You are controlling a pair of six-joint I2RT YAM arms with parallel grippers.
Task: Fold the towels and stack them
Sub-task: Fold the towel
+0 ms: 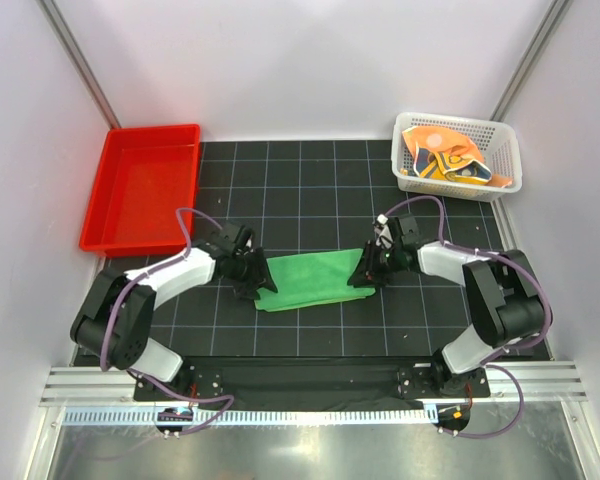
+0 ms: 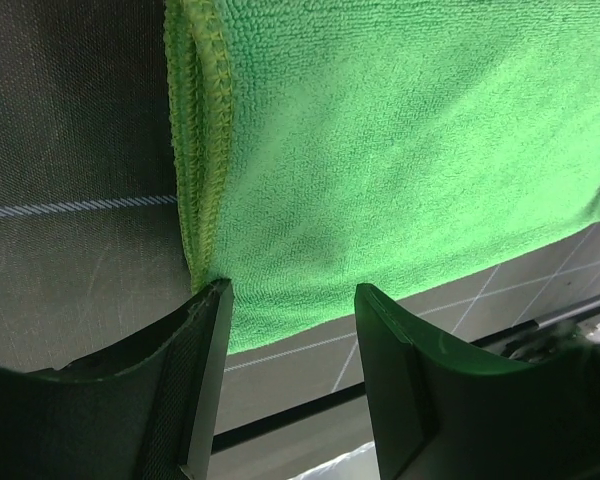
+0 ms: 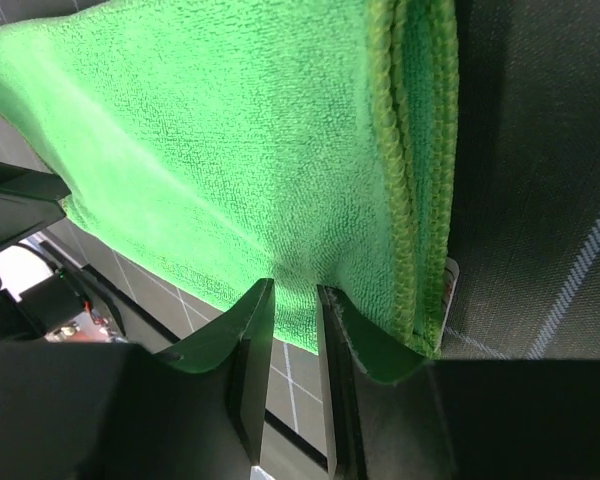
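Note:
A plain green towel (image 1: 310,280) lies folded on the black grid mat between my two arms. My left gripper (image 1: 250,275) is at its left end, open, with the towel's near edge (image 2: 400,150) just at its fingertips (image 2: 292,300). My right gripper (image 1: 368,272) is at the right end, its jaws nearly together on the near edge of the towel (image 3: 230,150), which puckers at the tips (image 3: 297,295). Crumpled orange and yellow-orange towels (image 1: 450,158) lie in the white basket; I cannot tell them apart.
The white mesh basket (image 1: 510,165) stands at the back right corner. A red plastic tray (image 1: 140,190) stands at the back left. White walls close in the mat on the left, right and back.

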